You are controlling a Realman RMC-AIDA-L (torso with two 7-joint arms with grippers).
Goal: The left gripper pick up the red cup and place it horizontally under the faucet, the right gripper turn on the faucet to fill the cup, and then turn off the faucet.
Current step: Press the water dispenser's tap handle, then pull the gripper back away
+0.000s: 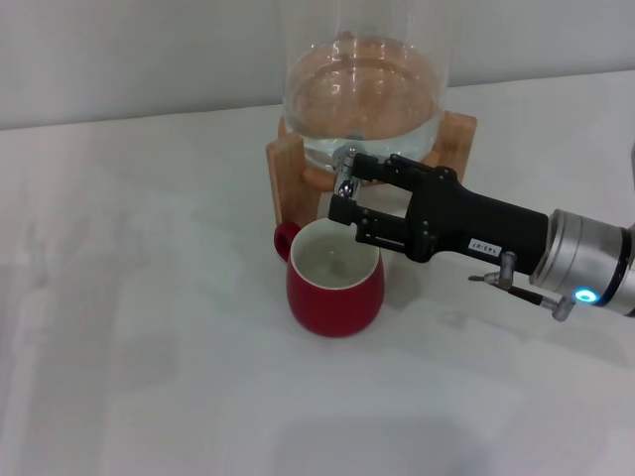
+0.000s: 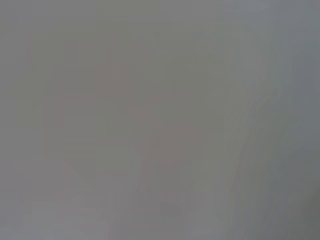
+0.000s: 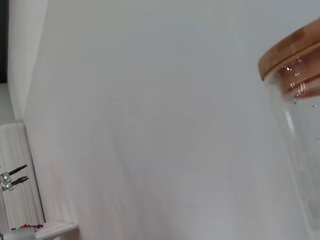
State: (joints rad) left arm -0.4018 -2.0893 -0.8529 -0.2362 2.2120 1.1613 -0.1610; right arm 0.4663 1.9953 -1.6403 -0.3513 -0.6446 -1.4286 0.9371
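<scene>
Red cup (image 1: 334,288) upright on surface (image 1: 149,327) beneath faucet (image 1: 346,178), handle toward robot's left. Right pincer (image 1: 347,195) open at faucet lever.

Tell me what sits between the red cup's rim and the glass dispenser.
In the head view, the faucet hangs there above the red cup, with the right pincer open at it, ahead of the dispenser.

Red cup (image 1: 335,288) upright under chrome faucet (image 1: 346,171); right gripper (image 1: 344,194) at faucet.
</scene>
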